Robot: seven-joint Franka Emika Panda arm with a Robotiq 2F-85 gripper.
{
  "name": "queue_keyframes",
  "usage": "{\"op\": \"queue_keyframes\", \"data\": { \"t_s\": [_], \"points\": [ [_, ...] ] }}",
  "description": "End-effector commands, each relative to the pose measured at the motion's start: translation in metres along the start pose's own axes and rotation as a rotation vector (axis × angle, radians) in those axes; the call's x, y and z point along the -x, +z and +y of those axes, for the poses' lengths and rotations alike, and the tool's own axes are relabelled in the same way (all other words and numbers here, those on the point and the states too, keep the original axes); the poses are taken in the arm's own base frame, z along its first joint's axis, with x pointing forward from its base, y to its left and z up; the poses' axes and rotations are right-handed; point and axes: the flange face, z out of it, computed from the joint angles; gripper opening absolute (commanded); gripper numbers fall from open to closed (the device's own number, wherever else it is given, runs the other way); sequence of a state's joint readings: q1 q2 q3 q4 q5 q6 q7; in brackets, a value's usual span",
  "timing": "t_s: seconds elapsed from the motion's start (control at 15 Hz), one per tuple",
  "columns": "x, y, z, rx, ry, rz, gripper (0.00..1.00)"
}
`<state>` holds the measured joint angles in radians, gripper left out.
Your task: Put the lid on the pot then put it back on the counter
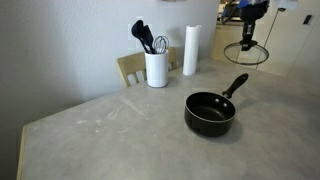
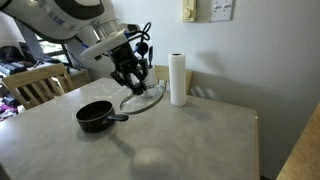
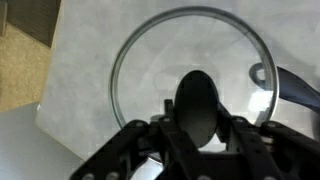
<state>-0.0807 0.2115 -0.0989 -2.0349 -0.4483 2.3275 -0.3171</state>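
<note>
Above the desk [image 1: 100,135], off to the side of the pot [image 1: 210,113] and well clear of it, the tool [image 1: 247,42] is clamped on the knob [image 3: 200,105] of the lid [image 1: 238,57], holding it tilted. Centre rim over rim first, then lower it straight and gently.

Home kitchen: grey stone counter [image 1: 110,135] w/ pot [image 1: 210,113]; white utensil holder [image 1: 156,69] & paper-towel roll [image 1: 190,50] at far edge; wooden chair [image 1: 129,66] behind. Switch plates [image 2: 222,9] on wall, tan carpet [image 3: 20,85] on floor.
</note>
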Motion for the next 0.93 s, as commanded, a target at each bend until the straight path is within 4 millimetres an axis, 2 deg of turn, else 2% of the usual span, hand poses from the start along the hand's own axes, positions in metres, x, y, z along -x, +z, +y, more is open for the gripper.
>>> {"op": "queue_keyframes", "data": {
  "t_s": [0.0,0.27,0.6,0.87],
  "points": [
    [-0.019,-0.016,-0.023,-0.041,-0.054,-0.01,0.14],
    [-0.046,-0.02,-0.061,-0.066,-0.083,-0.019,0.14],
    [-0.073,-0.02,-0.097,-0.079,-0.116,-0.033,0.14],
    [-0.087,-0.034,-0.16,-0.107,-0.159,-0.002,0.14]
  ]
}}
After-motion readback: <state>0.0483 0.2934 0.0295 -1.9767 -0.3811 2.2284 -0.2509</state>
